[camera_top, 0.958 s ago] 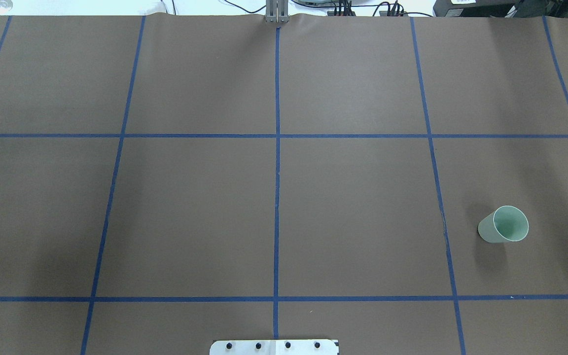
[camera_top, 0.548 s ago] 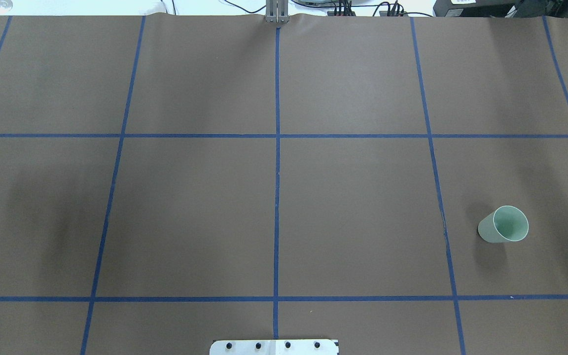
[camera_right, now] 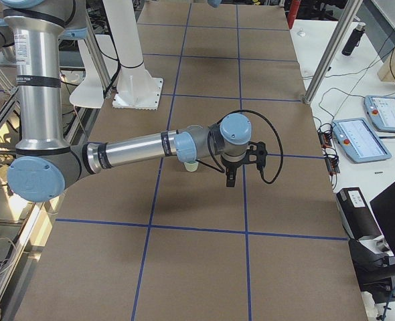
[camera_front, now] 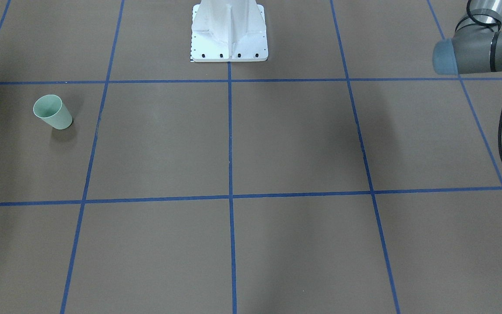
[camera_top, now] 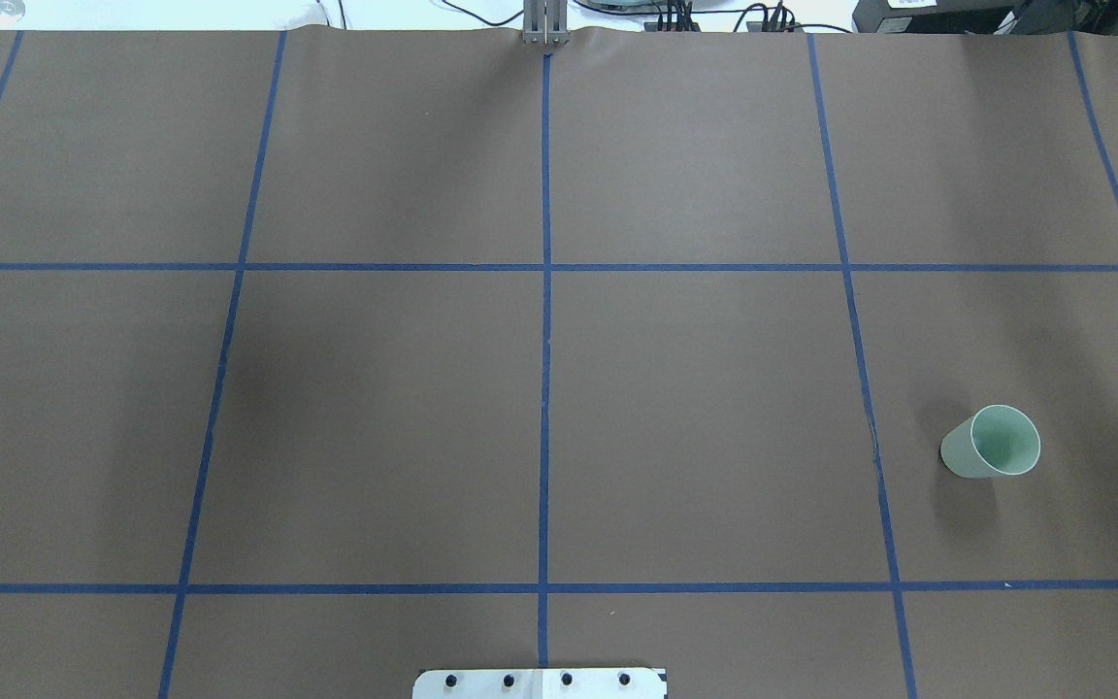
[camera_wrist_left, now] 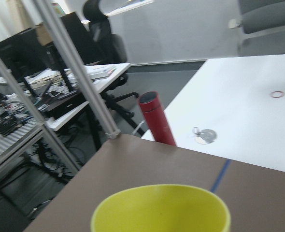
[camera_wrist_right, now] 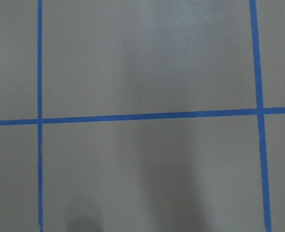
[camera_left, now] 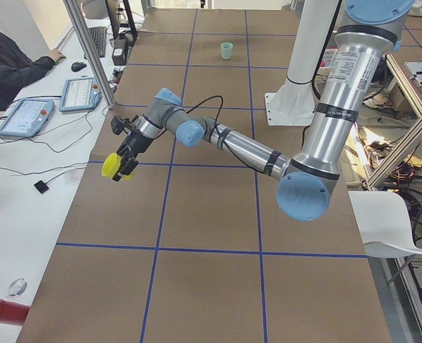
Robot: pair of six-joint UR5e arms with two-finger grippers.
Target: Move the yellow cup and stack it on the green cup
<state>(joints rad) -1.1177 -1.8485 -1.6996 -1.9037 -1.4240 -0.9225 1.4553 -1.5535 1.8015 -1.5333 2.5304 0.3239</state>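
The yellow cup (camera_left: 111, 166) hangs tipped on its side above the table's end on my left, held by my left gripper (camera_left: 125, 168). Its rim fills the bottom of the left wrist view (camera_wrist_left: 162, 208); the fingers are hidden there. The green cup (camera_top: 991, 442) stands upright and alone on the right side of the table; it also shows in the front-facing view (camera_front: 52, 112) and the exterior right view (camera_right: 191, 166). My right gripper (camera_right: 231, 177) points down above the table near the green cup; it is open.
The robot's white base (camera_front: 229, 30) stands at the table's near middle. A red bottle (camera_wrist_left: 157, 118) stands on the white side table beyond the left end. An aluminium post (camera_left: 89, 50) and an operator (camera_left: 11, 64) are beside that end.
A piece of the left arm and its cable have come into the overhead view at the left edge, and the shadow there has shifted. The green cup has not moved.
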